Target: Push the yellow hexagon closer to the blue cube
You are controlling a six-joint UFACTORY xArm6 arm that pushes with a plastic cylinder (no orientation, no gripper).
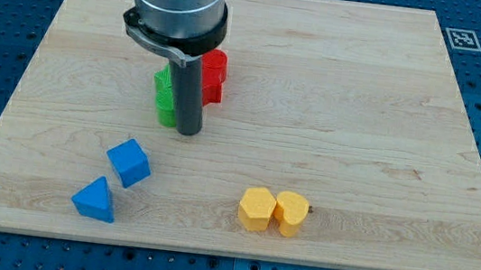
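Note:
The yellow hexagon (257, 209) lies near the view's bottom, right of centre, touching a yellow heart-shaped block (291, 213) on its right. The blue cube (129, 162) sits at the lower left, well apart from the hexagon. My tip (188, 132) rests on the board above and between them, up and to the right of the blue cube and up and to the left of the hexagon. It touches neither.
A blue triangular block (94, 200) lies just below-left of the blue cube. Green blocks (166, 96) stand just left of the rod and a red block (214, 76) just behind it. The wooden board (387, 124) ends close below the yellow blocks.

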